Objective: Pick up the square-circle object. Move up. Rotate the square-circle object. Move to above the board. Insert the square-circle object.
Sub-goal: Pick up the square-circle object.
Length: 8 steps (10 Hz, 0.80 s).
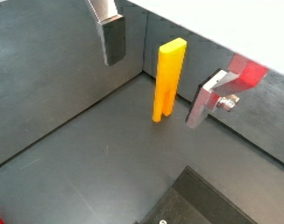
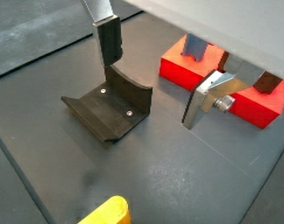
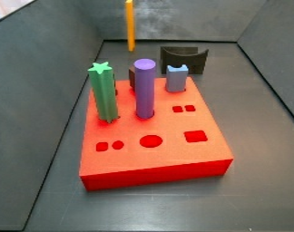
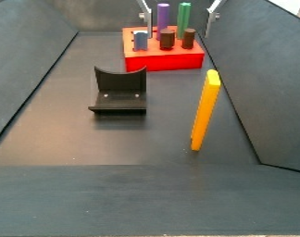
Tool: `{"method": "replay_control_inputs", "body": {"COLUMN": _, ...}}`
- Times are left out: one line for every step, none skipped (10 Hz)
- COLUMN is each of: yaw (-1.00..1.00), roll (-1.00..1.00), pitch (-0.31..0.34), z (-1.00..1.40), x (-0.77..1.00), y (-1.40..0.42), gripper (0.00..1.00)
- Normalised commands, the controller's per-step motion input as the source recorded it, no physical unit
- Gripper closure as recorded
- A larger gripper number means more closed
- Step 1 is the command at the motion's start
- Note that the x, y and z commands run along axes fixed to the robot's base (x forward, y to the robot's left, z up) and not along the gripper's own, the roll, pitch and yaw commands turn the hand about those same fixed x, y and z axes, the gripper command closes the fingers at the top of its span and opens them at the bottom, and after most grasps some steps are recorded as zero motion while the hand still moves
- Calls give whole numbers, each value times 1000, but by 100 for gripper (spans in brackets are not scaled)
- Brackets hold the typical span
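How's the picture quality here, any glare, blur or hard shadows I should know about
In a wrist view, the square-circle object looks sharp and evenly lit, with soft sheen on the grey floor. In another wrist view, the gripper has one sharp silver finger near the red board. In a side view, the fixture casts only a faint, soft shadow.

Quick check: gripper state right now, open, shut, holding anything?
Gripper: open, holding nothing; the square-circle object stands upright on the floor below its spread fingers, apparently untouched.
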Motion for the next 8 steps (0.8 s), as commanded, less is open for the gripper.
{"method": "replay_control_inputs", "body": {"yaw": -89, "roll": 0, "pitch": 0, "z": -57, "x": -123, "y": 280, "gripper": 0}}
{"method": "replay_control_inputs", "body": {"yaw": -137, "roll": -46, "pitch": -7, "z": -134, "x": -457, "y": 694, "gripper": 0}}
{"method": "replay_control_inputs", "body": {"yaw": -183, "roll": -17, "pitch": 0, "z": -109, "x": -563, "y": 654, "gripper": 0}}
{"method": "replay_control_inputs", "body": {"yaw": -197, "roll": -31, "pitch": 0, "z": -89, "x": -586, "y": 620, "gripper": 0}}
{"method": "replay_control_inputs", "body": {"yaw": -203, "roll": -57, "pitch": -3, "z": -54, "x": -603, "y": 574, "gripper": 0}}
{"method": "replay_control_inputs", "body": {"yaw": -109, "roll": -79, "pitch": -59, "z": -97, "x": -343, "y": 434, "gripper": 0}}
{"method": "replay_control_inputs", "body": {"yaw": -63, "roll": -77, "pitch": -37, "z": -214, "x": -66, "y": 397, "gripper": 0}}
{"method": "replay_control_inputs", "body": {"yaw": -77, "roll": -117, "pitch": -54, "z": -211, "x": -43, "y": 389, "gripper": 0}}
